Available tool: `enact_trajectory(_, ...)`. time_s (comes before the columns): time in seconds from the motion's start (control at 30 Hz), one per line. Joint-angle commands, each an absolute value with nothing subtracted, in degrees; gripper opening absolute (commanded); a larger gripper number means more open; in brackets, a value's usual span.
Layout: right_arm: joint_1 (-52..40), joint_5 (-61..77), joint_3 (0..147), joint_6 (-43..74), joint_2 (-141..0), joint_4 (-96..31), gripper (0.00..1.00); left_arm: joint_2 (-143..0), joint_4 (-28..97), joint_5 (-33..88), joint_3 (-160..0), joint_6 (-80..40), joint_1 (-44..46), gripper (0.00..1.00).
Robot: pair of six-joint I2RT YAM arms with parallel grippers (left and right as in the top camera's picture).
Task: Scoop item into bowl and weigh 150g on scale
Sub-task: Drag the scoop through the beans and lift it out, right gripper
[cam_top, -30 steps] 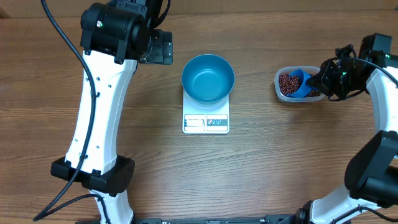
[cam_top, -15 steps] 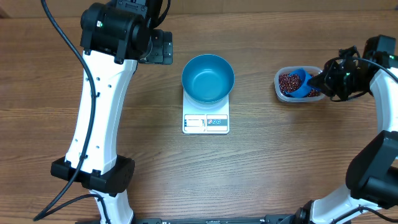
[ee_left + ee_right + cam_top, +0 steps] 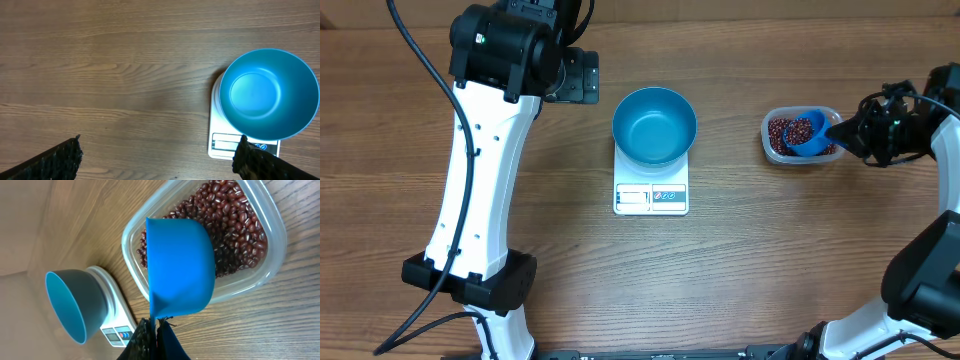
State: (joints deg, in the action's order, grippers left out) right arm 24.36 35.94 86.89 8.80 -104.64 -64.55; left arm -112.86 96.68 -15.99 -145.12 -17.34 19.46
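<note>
Right pincer point(image 3: 155, 330) clenched on scoop point(image 3: 180, 270), beans point(image 3: 235, 225) just ahead; left pincer point(image 3: 155, 162) released. Tilt in transit risks spilling short of distant bowl point(image 3: 654, 124).

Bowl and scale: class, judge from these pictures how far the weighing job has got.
Done: the bowl sits on the scale, empty. In hand: the right claw grips the blue scoop over the beans in the clear tub. Left: carry beans across, fill to target.
</note>
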Motion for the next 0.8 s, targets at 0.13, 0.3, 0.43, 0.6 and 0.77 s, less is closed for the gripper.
enact_trajectory(0.13, 27.14, 43.05, 86.19, 6.96, -104.97, -65.45, 0.04, -113.12, 96.79, -14.92, -145.67, -16.23, 19.51, 1.0)
enact_trajectory(0.3, 27.9, 44.34, 86.19, 4.97, -104.97, -66.19, 0.04, -113.12, 96.79, -14.92, -145.67, -16.25, 19.51, 1.0)
enact_trajectory(0.43, 28.05, 45.32, 86.19, 3.95, -104.97, -66.22, 0.04, -113.12, 96.79, -14.74, -145.67, -16.23, 19.51, 0.99)
enact_trajectory(0.6, 28.27, 48.86, 86.19, 2.87, -104.97, -65.39, 0.04, -113.12, 96.79, -13.87, -145.67, -16.23, 19.51, 0.99)
enact_trajectory(0.77, 28.36, 49.74, 86.19, 2.92, -104.97, -64.18, 0.04, -113.12, 96.79, -13.67, -145.67, -16.23, 19.51, 1.0)
